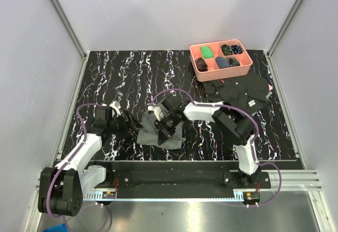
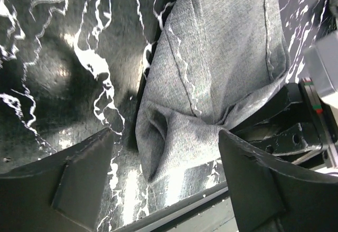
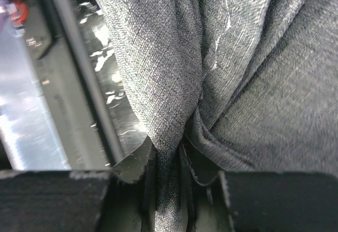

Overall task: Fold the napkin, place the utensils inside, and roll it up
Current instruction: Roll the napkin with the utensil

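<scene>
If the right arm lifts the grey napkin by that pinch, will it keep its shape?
Probably not. The napkin bunches into deep creases where the right gripper pinches it, so it would likely hang limp. Its coarse weave looks grippy, so slipping free seems unlikely. The soft, loose folds suggest it is light for its size.

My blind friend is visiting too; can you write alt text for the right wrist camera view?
A grey woven napkin fills the view, bunched into folds, a pinch of it clamped by the right gripper at the bottom edge. At left, a strip of glossy black marbled table shows beside a metal rail.
</scene>
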### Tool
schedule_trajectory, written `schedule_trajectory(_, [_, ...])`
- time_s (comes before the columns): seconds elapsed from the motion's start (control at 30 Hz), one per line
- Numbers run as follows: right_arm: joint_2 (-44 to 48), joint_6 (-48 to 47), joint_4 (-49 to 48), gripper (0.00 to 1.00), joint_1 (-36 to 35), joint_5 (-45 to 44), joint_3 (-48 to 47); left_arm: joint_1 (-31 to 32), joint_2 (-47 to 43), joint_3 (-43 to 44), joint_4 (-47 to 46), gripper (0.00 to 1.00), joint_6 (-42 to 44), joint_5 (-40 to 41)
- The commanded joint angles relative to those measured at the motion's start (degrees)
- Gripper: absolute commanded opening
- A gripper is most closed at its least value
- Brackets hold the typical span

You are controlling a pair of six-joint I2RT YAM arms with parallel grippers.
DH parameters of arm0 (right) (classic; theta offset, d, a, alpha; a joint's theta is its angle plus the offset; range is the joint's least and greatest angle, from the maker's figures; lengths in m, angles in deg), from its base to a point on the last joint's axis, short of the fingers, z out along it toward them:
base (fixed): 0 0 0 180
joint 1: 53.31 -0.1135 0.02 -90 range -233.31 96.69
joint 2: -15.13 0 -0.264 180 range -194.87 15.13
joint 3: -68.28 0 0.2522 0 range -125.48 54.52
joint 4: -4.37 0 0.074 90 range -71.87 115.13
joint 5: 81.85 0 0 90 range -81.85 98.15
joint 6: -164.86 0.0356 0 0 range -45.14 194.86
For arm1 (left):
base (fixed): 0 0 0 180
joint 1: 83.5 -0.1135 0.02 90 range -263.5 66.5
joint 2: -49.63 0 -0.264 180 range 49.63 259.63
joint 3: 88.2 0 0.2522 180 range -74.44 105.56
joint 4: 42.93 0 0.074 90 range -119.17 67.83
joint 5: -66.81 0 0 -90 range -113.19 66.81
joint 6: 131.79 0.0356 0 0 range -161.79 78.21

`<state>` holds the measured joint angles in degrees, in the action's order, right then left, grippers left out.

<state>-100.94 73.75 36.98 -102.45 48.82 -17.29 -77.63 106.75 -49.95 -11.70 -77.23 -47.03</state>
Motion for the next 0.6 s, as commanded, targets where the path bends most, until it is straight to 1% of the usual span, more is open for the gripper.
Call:
schedule_trajectory(0.0, [-5.38, 0.14, 6.55, 0.20, 0.54, 9.15, -1.22, 0.90, 0.44, -2.25, -5.43, 0.86, -0.94, -4.02])
schedule_trajectory(0.17, [-8.38, 0.49, 7.16, 0.19, 1.68, 15.04, -2.37, 1.60, 2.64, -4.36, -9.29, 0.86, -1.73, -4.55])
schedule_trajectory(0.3, [-11.10, 0.75, 7.16, 0.18, 2.82, 18.31, -3.33, 2.30, 5.62, -5.77, -11.85, 0.84, -2.44, -5.08])
schedule_trajectory(0.4, [-12.68, 0.75, 7.16, 0.18, 3.62, 19.01, -3.95, 2.83, 7.39, -6.03, -12.29, 0.81, -2.61, -5.34])
schedule_trajectory(0.57, [-14.62, 2.51, 7.34, 0.18, 4.67, 19.98, -4.92, 3.53, 7.30, -6.74, -12.38, 0.74, -3.40, -6.31])
